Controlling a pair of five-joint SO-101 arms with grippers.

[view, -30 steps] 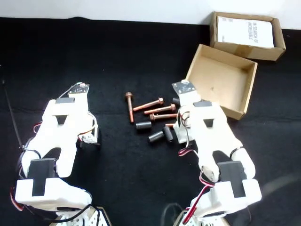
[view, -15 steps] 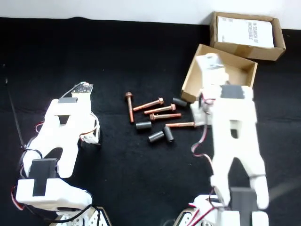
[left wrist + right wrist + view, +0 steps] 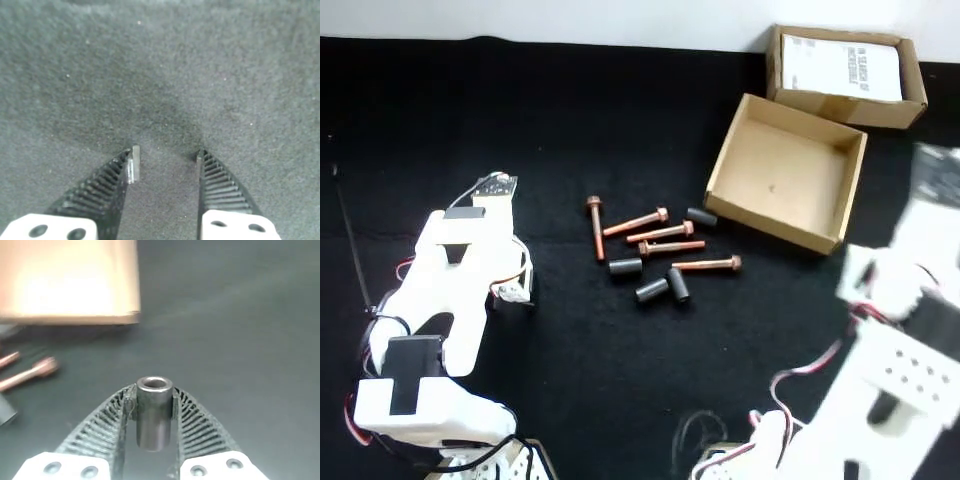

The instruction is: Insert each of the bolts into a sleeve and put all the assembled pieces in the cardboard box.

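Several copper bolts (image 3: pixel 645 232) lie in a loose pile mid-table, with dark grey sleeves (image 3: pixel 651 290) among them. The open cardboard box (image 3: pixel 785 170) stands just behind and to the right of the pile. My right gripper (image 3: pixel 154 390) is shut on a grey sleeve (image 3: pixel 154 415), which stands upright between the fingers with its bore showing. The right arm (image 3: pixel 910 300) is at the table's right edge, in front of the box (image 3: pixel 70 280). My left gripper (image 3: pixel 165 160) hangs open over bare black mat, with the left arm (image 3: pixel 460 260) left of the pile.
A second cardboard box (image 3: pixel 845 75) with a printed sheet in it sits at the back right. Black cloth (image 3: pixel 620 120) covers the table. Two bolts (image 3: pixel 30 375) show beside the box in the right wrist view.
The right arm has swung from the pile past the box to the table's right edge with the sleeve in its gripper, uncovering one bolt. The left arm has barely moved.
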